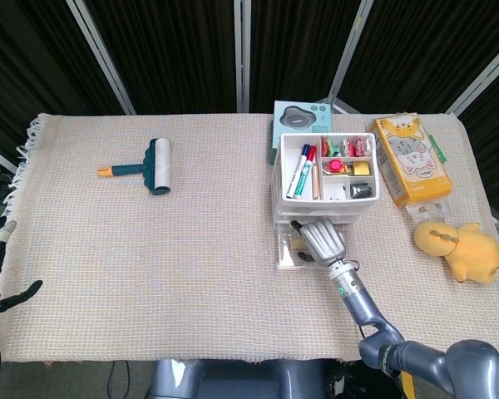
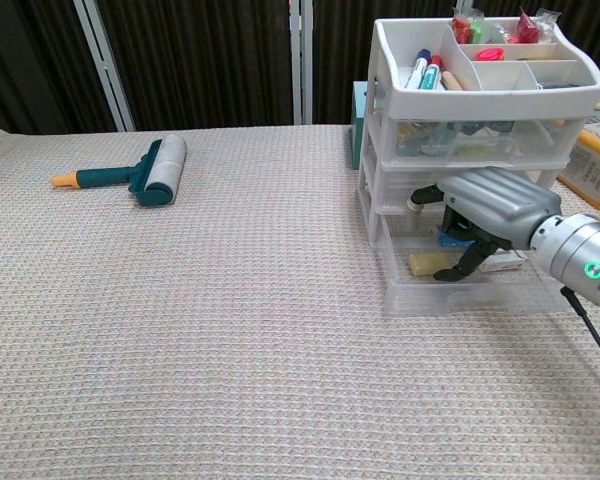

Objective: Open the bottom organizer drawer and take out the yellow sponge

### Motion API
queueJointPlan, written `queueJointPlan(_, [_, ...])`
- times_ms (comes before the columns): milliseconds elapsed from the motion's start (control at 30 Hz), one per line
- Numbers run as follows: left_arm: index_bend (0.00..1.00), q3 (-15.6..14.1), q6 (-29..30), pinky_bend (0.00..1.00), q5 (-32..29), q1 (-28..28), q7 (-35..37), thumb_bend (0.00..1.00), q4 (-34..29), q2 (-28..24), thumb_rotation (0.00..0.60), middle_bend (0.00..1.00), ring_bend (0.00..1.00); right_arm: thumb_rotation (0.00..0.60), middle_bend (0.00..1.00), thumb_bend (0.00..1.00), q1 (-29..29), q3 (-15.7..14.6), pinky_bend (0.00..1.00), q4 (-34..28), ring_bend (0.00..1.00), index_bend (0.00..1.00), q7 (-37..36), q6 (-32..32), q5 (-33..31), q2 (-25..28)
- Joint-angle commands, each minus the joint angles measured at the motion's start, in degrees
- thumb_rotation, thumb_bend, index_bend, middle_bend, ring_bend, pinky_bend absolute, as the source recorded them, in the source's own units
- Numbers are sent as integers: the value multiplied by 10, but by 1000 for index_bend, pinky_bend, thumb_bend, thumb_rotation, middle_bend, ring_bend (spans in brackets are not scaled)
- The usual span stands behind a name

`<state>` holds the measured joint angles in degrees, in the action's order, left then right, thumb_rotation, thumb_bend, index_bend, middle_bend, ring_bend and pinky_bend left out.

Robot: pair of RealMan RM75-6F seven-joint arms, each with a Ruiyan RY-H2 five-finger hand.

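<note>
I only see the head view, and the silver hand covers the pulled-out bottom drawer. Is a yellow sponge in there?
Observer: Yes. The chest view shows the yellow sponge lying in the left part of the clear bottom drawer.
Operator: Has the hand got it?
Observer: Not yet. The right hand arches over the drawer, its dark fingers curling down just right of the sponge.
Operator: Anything else inside?
Observer: A blue item sits behind the fingers, mostly hidden.

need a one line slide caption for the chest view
Right hand reaching into the open bottom drawer of the clear organizer, fingers beside the yellow sponge.
</note>
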<state>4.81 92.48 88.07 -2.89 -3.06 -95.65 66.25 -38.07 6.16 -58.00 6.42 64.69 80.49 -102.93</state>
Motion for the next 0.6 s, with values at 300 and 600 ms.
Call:
queueJointPlan(300, [0, 0, 0, 0, 0, 0, 2, 68, 0, -1, 600, 0, 0, 600, 1000, 54, 1, 3, 713, -4, 970, 438, 33, -25, -14, 1])
queueJointPlan(600, [0, 0, -1, 0, 0, 0, 2, 68, 0, -1, 600, 0, 0, 600, 1000, 82, 0, 7, 713, -1, 970, 424, 55, -35, -19, -2])
